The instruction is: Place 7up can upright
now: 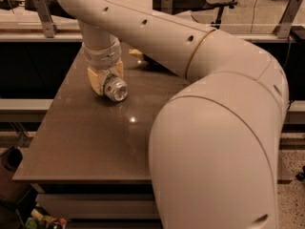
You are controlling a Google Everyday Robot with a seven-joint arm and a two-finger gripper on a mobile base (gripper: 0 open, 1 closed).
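end effector (109, 81) — clamped on 7up can (116, 89) | can tilted sideways | above table (86, 142)

The gripper (108, 81) is down at the far left part of the table (86, 142), and the can (116, 89) lies on its side between the jaws, clamped there, one end towards the near edge, low at the tabletop. The arm (157, 27) rises behind the jaws and sweeps right of them, down to the near right corner of the table. Behind and right of the jaws, a small item (136, 53) sits on the table, half hidden by the arm.
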